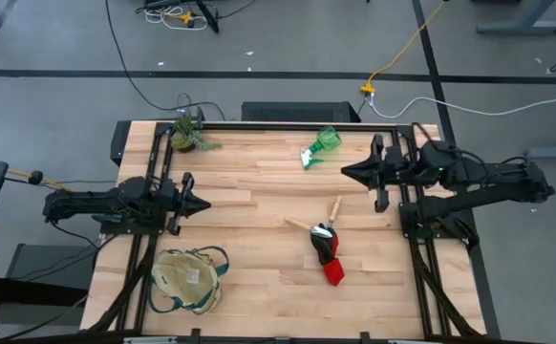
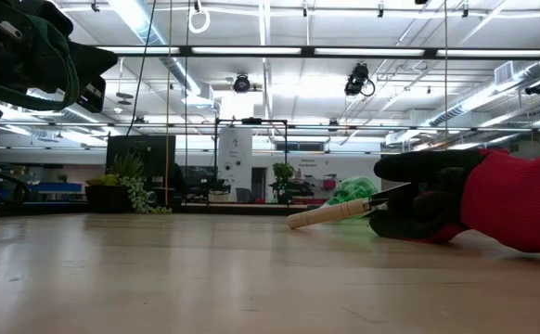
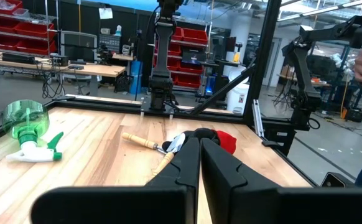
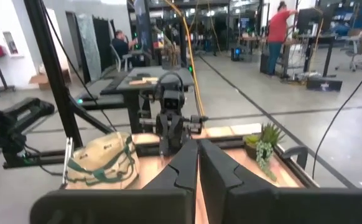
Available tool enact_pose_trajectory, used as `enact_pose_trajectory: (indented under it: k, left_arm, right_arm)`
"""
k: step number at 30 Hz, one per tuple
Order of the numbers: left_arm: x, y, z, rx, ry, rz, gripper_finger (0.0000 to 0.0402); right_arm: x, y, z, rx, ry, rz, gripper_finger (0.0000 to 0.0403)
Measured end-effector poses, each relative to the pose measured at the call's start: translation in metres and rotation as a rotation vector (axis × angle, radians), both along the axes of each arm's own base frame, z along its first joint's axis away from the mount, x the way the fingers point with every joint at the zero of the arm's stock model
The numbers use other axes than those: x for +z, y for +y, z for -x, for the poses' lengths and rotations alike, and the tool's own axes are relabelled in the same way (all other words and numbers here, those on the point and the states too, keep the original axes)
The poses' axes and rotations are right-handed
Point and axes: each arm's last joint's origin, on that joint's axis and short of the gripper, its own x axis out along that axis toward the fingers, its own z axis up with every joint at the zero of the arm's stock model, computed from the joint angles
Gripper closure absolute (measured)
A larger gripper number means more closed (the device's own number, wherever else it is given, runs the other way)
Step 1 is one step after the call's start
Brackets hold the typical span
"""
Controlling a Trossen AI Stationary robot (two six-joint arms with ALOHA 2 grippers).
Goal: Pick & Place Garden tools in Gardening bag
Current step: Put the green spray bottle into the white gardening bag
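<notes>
Two grippers, left [image 1: 202, 204] & right [image 1: 347, 171], hover w/ fingers pressed together, holding nothing. Spray bottle [image 1: 320, 146], wooden tools [image 1: 318, 222] & glove bundle [image 1: 327, 254] lie on table [image 1: 259, 268]; bag [image 1: 188, 278] near front-left corner.

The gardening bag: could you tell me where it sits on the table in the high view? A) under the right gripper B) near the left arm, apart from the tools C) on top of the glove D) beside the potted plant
B: the gardening bag lies just below the left gripper, well clear of the glove bundle and wooden-handled tools.
</notes>
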Motion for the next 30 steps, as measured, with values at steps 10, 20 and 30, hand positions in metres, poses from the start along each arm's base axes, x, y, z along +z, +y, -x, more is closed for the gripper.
enact_pose_trajectory:
  k: [10, 20, 30]
  left_arm:
    - [0.0, 0.0, 0.0, 0.0, 0.0, 0.0, 0.0381]
    - [0.0, 0.0, 0.0, 0.0, 0.0, 0.0, 0.0381]
    - [0.0, 0.0, 0.0, 0.0, 0.0, 0.0, 0.0381]
  right_arm:
    - [-0.015, 0.001, -0.024, 0.0, 0.091, 0.002, 0.0382]
    - [-0.026, 0.001, -0.039, 0.0, 0.151, 0.016, 0.0382]
    - [-0.015, -0.011, -0.054, 0.018, 0.257, -0.002, 0.0382]
